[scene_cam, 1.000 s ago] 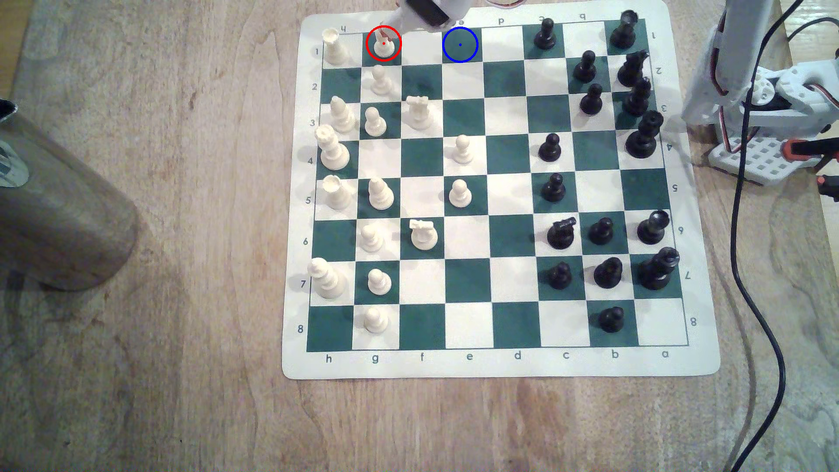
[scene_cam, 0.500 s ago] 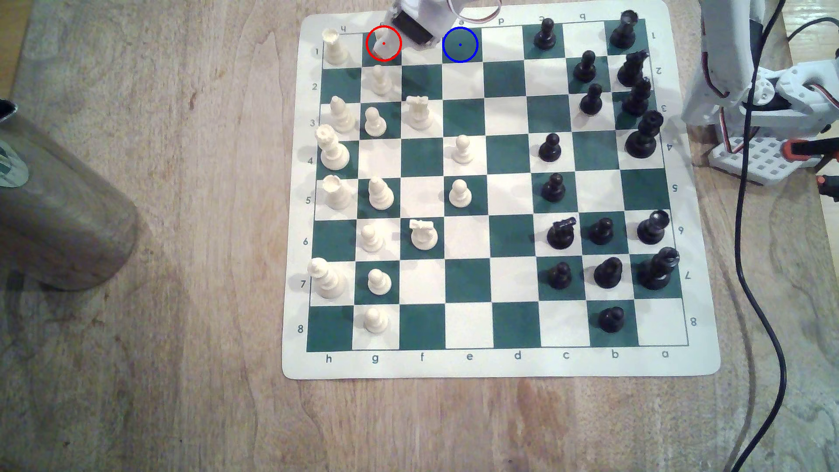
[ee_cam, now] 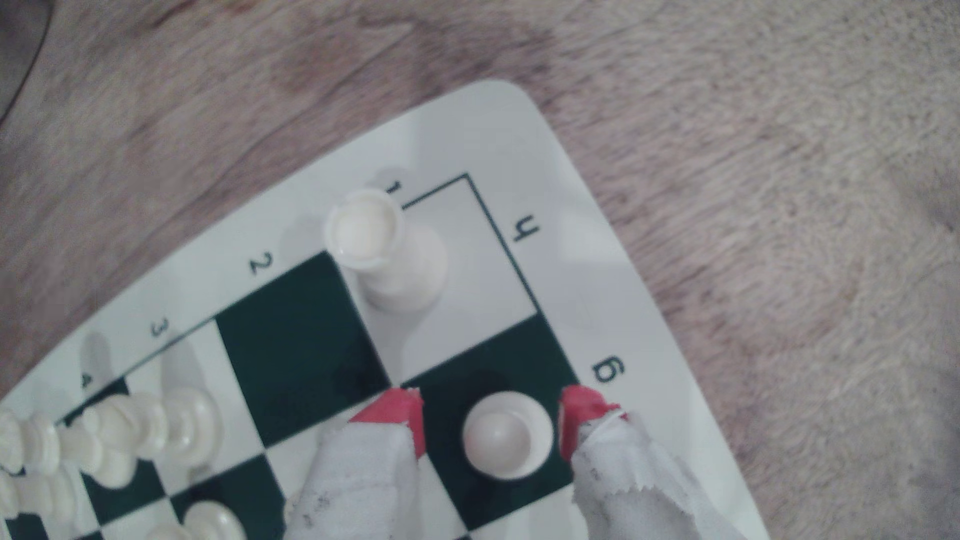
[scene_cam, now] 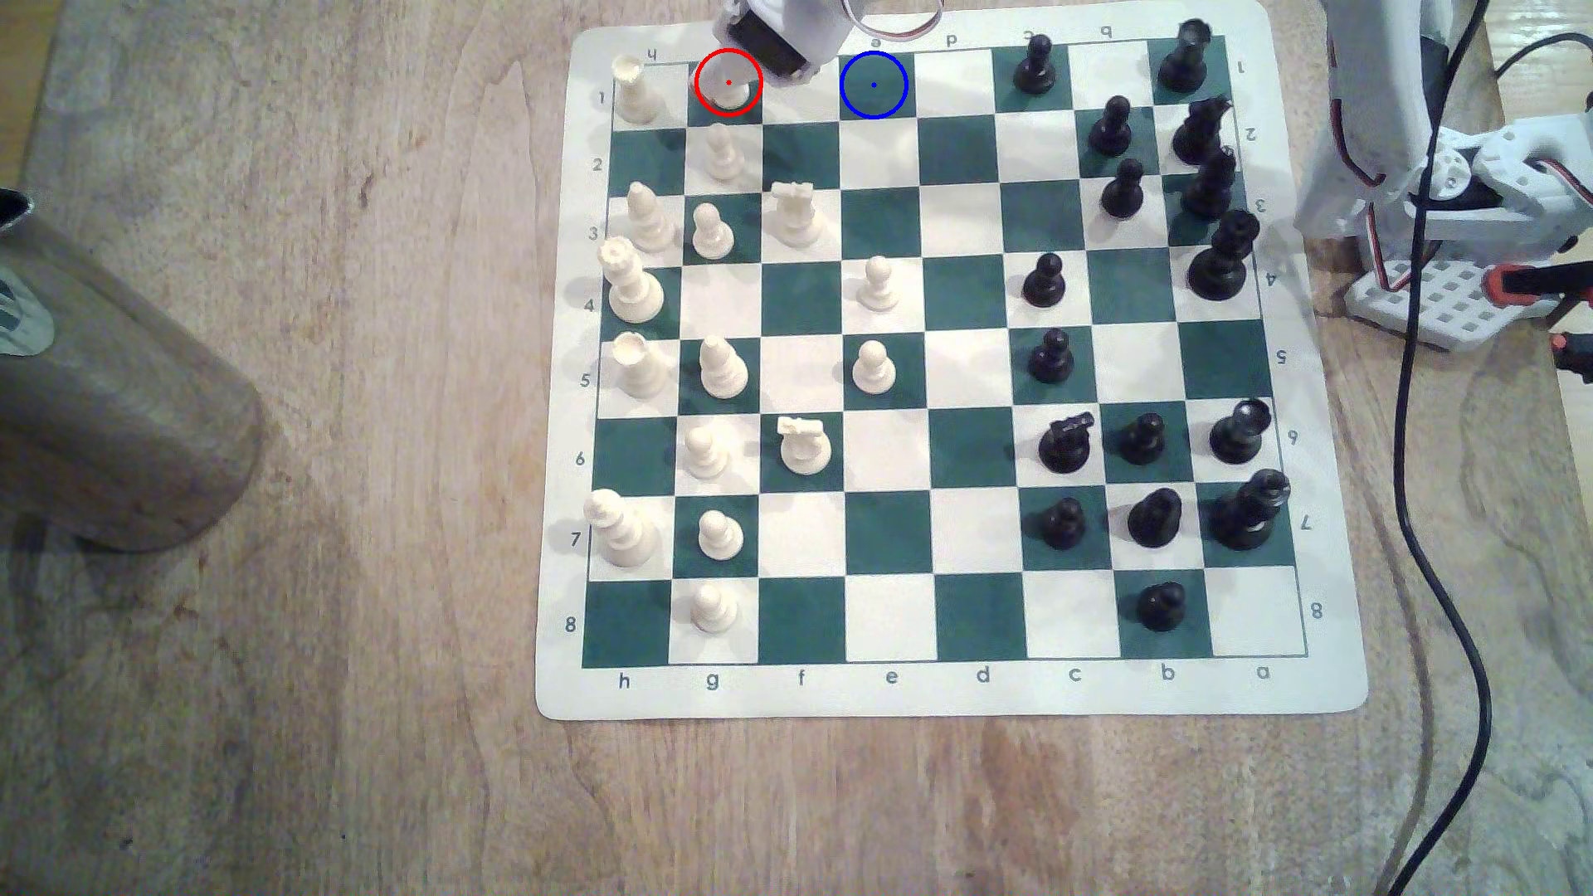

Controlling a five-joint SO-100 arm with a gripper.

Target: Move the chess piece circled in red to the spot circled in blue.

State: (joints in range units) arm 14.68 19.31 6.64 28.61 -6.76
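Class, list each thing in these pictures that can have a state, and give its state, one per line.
End effector: open, fingertips either side of the pawn, gaps showing.
Chess piece circled in red: upright on its green g1 square, not gripped.
Spot circled in blue: unoccupied.
White rook: upright on h1.
Black pawn: upright on c1.

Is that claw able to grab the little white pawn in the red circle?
Probably yes: the claw is open, one red-tipped finger on each side of the pawn, with nothing between.
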